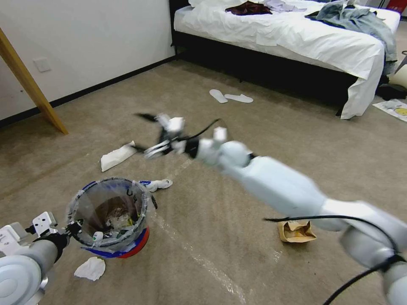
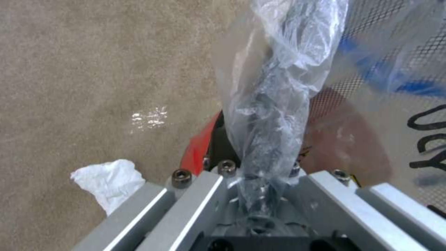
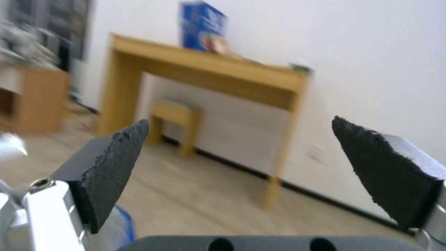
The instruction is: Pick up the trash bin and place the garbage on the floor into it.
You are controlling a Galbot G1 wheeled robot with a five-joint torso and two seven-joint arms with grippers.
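The right gripper (image 3: 239, 153) has its two black pads (image 3: 114, 167) spread wide apart, empty, aimed at a white wall (image 3: 371, 69) where a wooden desk (image 3: 209, 69) carries a blue box (image 3: 202, 26) above a stool (image 3: 176, 122).

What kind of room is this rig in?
Most likely a bedroom or a mock-up of one: a made bed with clothes on it, a pair of slippers on the carpeted floor, and a wooden desk against the wall.
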